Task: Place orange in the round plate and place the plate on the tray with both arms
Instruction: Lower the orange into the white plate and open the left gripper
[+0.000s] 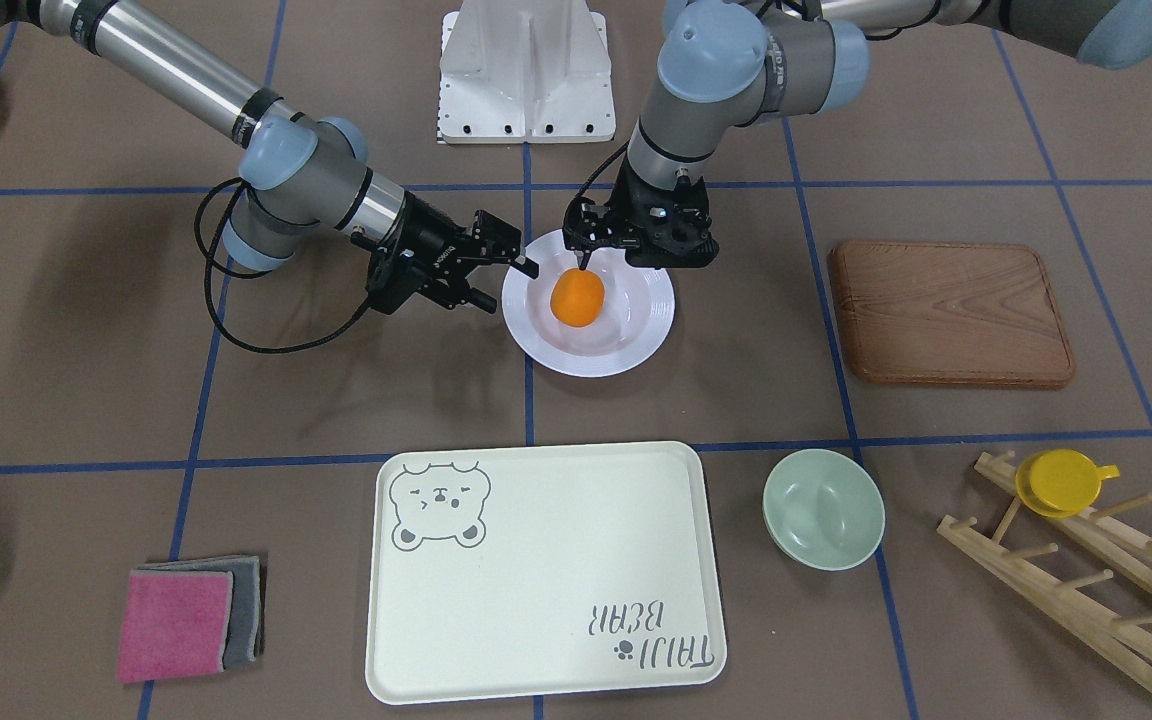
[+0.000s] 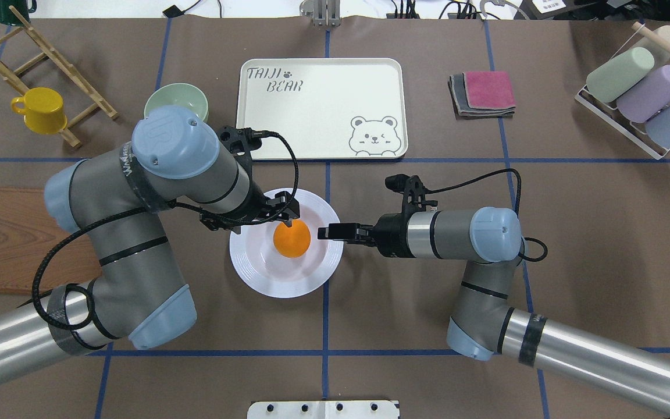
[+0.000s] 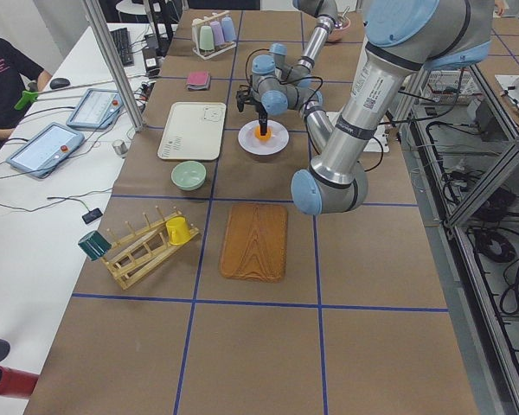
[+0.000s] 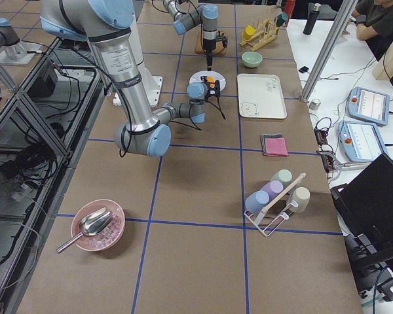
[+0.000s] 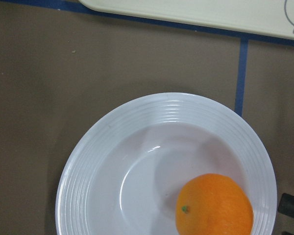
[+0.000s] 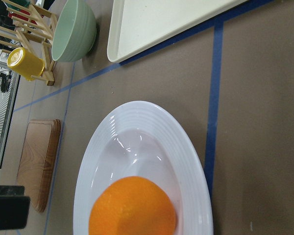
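The orange point(image 1: 577, 297) point(image 2: 292, 239) lies in the well of the white round plate point(image 1: 626, 350) point(image 2: 265, 279), free of both grippers. My left gripper point(image 1: 641, 262) point(image 2: 262, 221) hangs open above the plate's left-arm side, one fingertip close to the orange. My right gripper point(image 1: 508, 285) point(image 2: 328, 231) is open at the plate's edge on the right arm's side, level with the rim. The cream bear tray point(image 1: 546, 570) point(image 2: 317, 105) lies bare beyond the plate, across a blue tape line. Both wrist views show the orange point(image 5: 214, 205) point(image 6: 132, 208) in the plate point(image 5: 112, 132) point(image 6: 152, 117).
A wooden board point(image 1: 951, 312) lies on the left arm's side. A pale-green bowl point(image 1: 823, 508) sits beside the tray, and a wooden rack holds a yellow cup point(image 1: 1066, 480). Folded cloths point(image 1: 186, 615) lie on the tray's other side. A rack of pastel cylinders point(image 2: 643, 93) stands far right.
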`<state>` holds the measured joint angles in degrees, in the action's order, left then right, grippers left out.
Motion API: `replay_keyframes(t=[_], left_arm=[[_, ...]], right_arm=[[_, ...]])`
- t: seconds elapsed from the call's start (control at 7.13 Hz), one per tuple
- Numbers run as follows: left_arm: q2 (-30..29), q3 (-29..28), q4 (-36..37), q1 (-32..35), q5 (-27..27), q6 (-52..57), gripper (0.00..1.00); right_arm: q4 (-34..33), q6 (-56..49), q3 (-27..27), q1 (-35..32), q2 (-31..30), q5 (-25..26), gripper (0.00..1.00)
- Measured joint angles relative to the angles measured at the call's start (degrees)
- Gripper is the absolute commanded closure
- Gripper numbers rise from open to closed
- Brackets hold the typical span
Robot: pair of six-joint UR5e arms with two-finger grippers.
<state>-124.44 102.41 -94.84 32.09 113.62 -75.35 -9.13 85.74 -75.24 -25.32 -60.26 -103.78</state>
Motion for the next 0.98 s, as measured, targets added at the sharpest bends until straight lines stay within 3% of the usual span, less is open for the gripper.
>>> replay_keyframes(t=[0.28,0.42,0.56,0.7,0.98], left_arm=[[0.3,0.3,0.0,0.3,0.0,0.2,0.01],[0.4,0.4,0.0,0.8,0.2,0.5,0.01],[0.8,0.8,0.1,1.5,0.5,1.1,0.01],[1.7,2.0,0.2,2.5,0.7,3.3,0.02],[3.5,3.9,0.5,5.6,3.2,8.0,0.02]], right_arm=[[0.0,0.1,1.4,0.0,1.6,0.2,0.22],[0.0,0.1,1.8,0.0,2.1,0.2,0.37],[0.1,0.2,1.9,0.1,2.3,0.2,0.60],[0.4,0.3,1.9,0.1,2.5,0.2,0.71],[0.6,0.5,1.2,-0.4,2.7,0.1,0.76]])
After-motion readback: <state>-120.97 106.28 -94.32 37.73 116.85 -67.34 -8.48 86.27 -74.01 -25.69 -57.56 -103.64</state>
